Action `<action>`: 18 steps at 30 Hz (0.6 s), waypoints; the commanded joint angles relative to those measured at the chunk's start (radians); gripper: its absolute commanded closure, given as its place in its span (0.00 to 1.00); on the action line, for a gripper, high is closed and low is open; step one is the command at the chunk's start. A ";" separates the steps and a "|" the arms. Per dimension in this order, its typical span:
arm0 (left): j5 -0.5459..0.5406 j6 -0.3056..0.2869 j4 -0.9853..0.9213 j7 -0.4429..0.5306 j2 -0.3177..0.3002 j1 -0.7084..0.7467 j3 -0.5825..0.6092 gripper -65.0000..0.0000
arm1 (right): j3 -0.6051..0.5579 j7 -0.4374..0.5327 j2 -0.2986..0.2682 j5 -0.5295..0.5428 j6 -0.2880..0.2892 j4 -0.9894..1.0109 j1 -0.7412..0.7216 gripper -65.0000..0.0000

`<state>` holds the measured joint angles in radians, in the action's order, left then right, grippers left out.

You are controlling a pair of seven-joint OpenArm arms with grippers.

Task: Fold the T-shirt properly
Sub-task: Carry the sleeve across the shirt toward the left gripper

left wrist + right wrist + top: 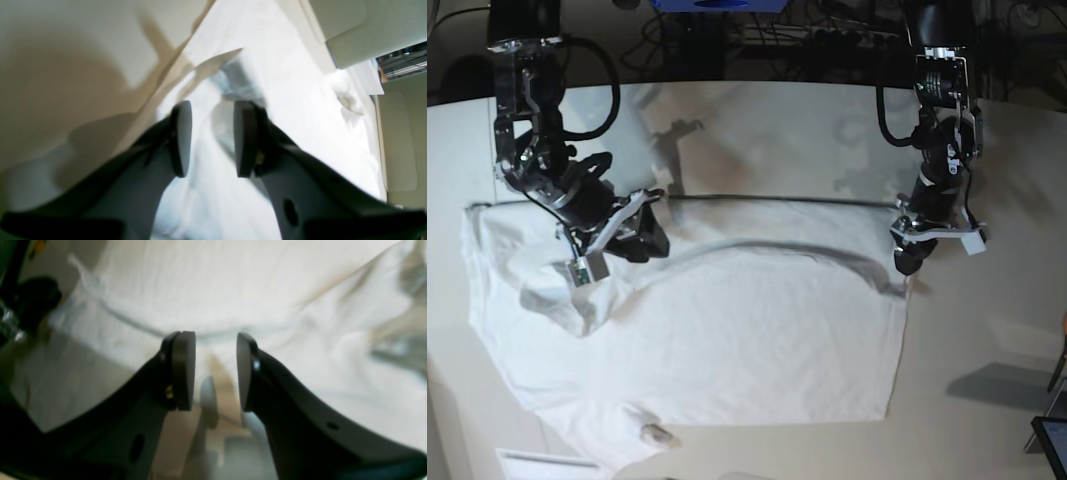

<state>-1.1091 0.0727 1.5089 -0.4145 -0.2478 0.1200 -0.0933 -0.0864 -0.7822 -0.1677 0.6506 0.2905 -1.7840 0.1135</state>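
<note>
The white T-shirt (757,340) lies spread on the off-white table (777,130), with a curved fold ridge across its far part and a small lump (655,432) near its front edge. My left gripper (907,262) is at the shirt's far right corner. In the left wrist view it (213,138) is part open well above the fabric (300,83), near the shirt's edge. My right gripper (649,240) is over the shirt's far left part. In the right wrist view it (215,370) is open, with a fabric edge (233,283) beyond the pads.
Cables and dark equipment (827,30) line the table's far edge. A white sheet (537,462) lies at the front left. A dark device corner (1052,440) shows at the front right. Both arm bases stand at the back.
</note>
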 commanded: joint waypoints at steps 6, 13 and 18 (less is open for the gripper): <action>-0.006 -0.014 0.002 0.019 -0.014 0.028 -0.084 0.67 | -0.074 -0.021 -0.008 0.016 0.008 -0.017 -0.030 0.99; -0.006 -0.014 0.054 0.021 -0.008 0.056 -0.073 0.67 | -0.174 -0.021 -0.002 0.016 0.006 0.019 -0.048 1.00; -0.006 -0.015 0.163 0.015 0.006 0.056 -0.070 0.67 | -0.232 -0.013 0.000 0.016 0.006 0.105 -0.073 1.00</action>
<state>-1.1076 0.0692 1.6558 -0.4156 -0.2302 0.1799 -0.1581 -0.3206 -0.8169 -0.1650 0.6521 0.2901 -1.6634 0.0563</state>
